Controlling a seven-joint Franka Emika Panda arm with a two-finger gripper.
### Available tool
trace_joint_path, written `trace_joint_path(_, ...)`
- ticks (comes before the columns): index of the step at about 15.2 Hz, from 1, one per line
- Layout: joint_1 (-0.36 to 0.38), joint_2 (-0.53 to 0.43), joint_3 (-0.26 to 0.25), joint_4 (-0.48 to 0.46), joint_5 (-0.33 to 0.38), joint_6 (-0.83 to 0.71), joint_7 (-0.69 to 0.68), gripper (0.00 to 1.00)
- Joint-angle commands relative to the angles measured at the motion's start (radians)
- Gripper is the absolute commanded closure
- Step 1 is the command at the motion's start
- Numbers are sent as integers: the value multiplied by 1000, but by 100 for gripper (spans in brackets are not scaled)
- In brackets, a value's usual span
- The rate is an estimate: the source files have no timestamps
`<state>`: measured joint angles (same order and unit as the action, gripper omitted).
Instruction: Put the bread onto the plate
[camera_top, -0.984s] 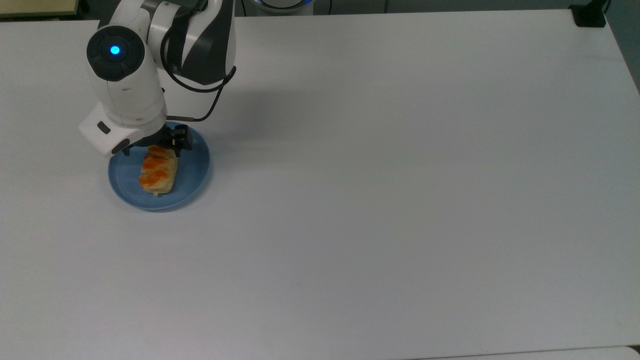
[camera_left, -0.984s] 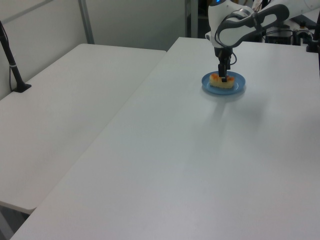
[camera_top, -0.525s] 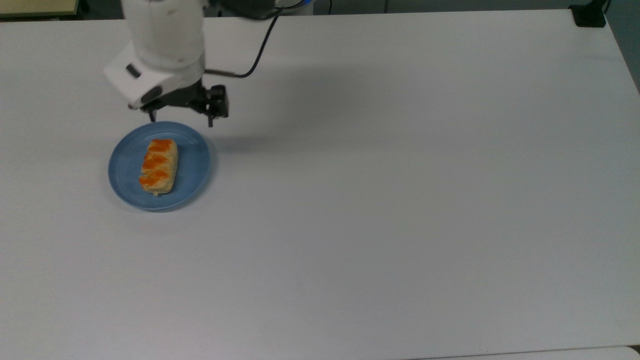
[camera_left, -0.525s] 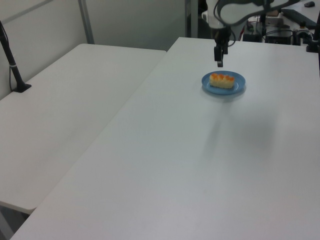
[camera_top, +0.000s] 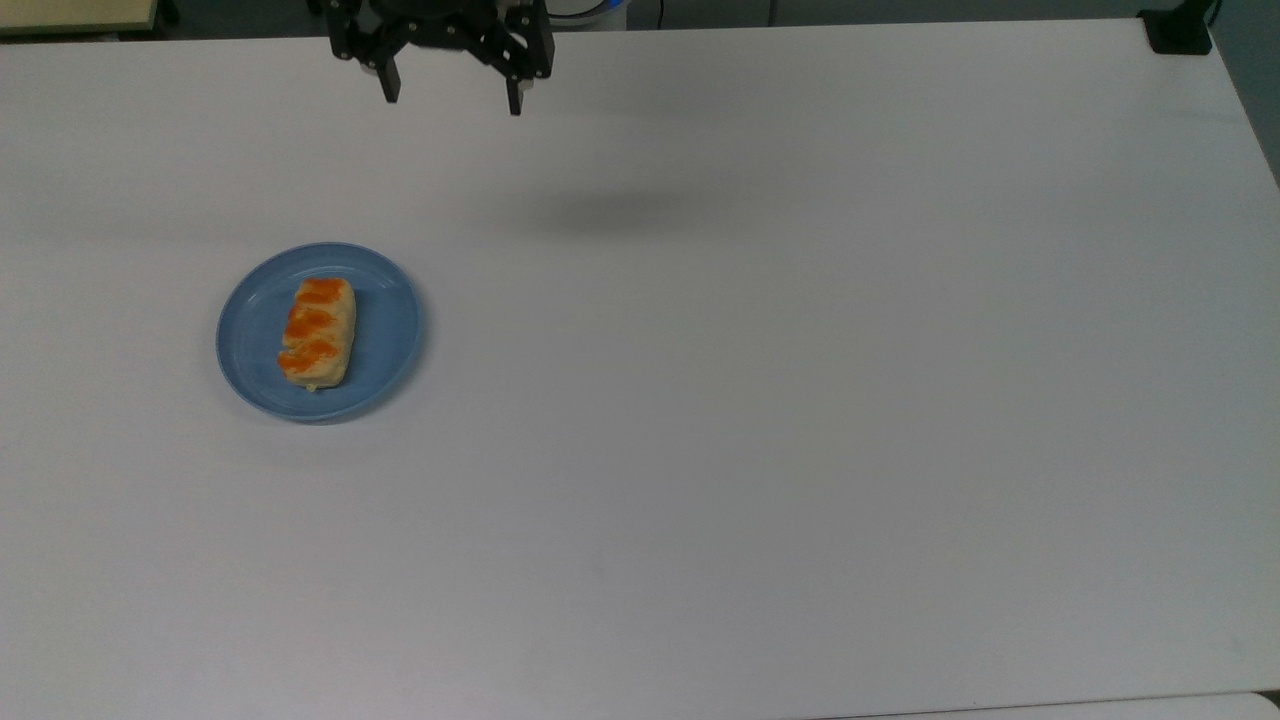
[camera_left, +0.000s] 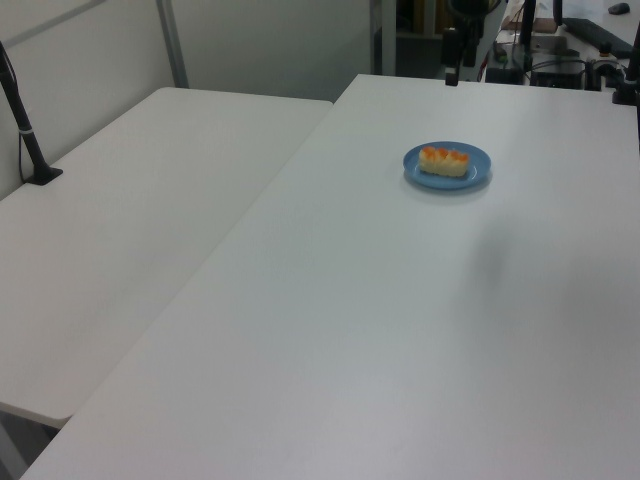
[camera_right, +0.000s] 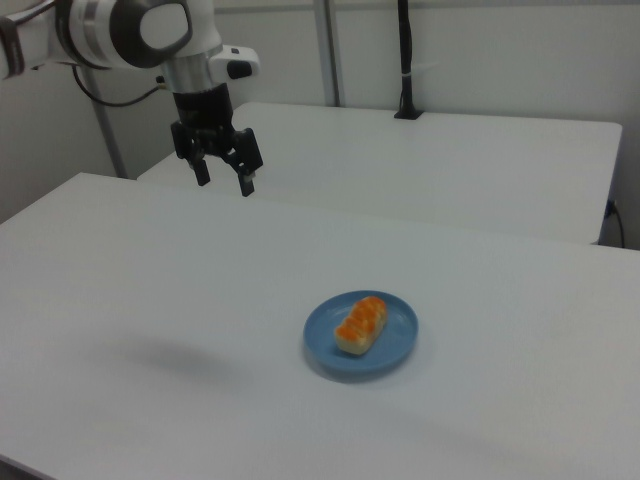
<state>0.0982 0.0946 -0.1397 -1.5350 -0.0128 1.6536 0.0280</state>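
White table (camera_top: 800, 400) — bread (camera_top: 317, 332) on plate (camera_top: 390, 340).

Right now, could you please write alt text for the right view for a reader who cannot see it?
A glazed bread roll lies on a round blue plate on a white table. The robot's open, empty hand hangs above the table toward the right view's upper left, well away from the plate.

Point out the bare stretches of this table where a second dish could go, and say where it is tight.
Nearly the whole table is bare. In the top view, everything from the plate across to the top view's right edge is free, as is the strip below it. The only taken spot is the plate, holding the bread. The open end effector hangs above the far edge.
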Motion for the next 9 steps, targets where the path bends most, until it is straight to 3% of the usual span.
trace_joint_path(1,8,-96,23,-83,22,-18,24,0)
trace_joint_path(9,3,-118,23,-94,13,-60,53,0)
